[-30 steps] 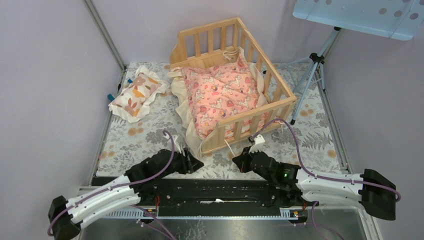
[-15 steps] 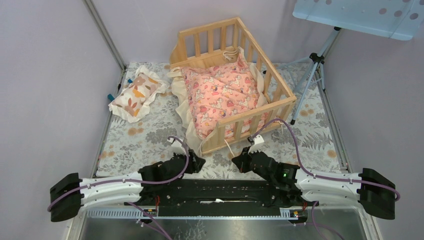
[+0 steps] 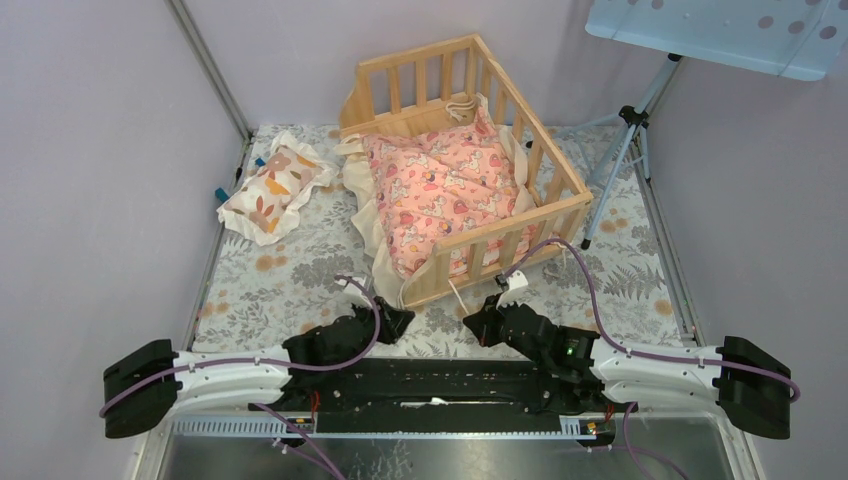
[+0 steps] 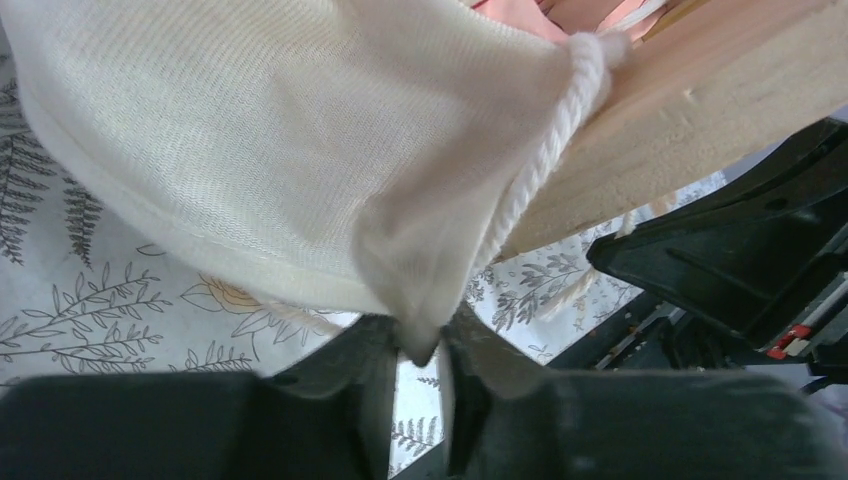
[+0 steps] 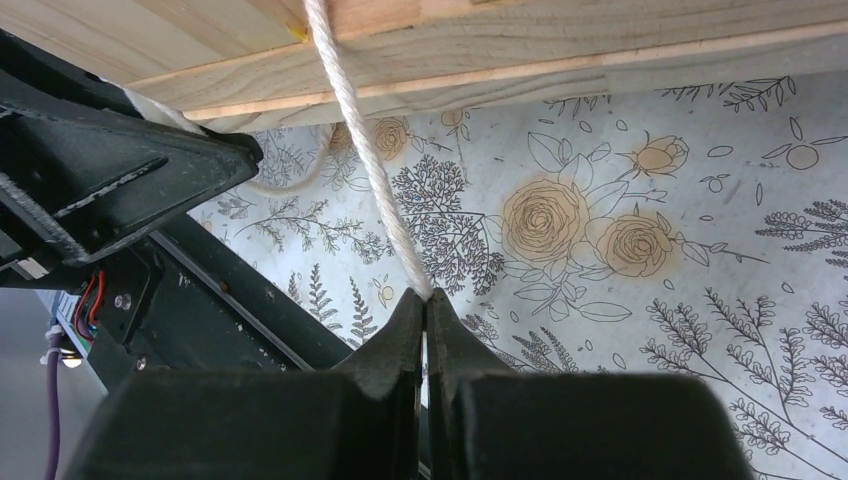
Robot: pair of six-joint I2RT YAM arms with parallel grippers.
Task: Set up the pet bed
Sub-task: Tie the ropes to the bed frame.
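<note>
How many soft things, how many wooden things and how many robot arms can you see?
Soft things: 2, the pink cushion and the leaf pillow.
Wooden things: 1, the pet bed.
Robot arms: 2, the left arm and the right arm.
Total: 5.
</note>
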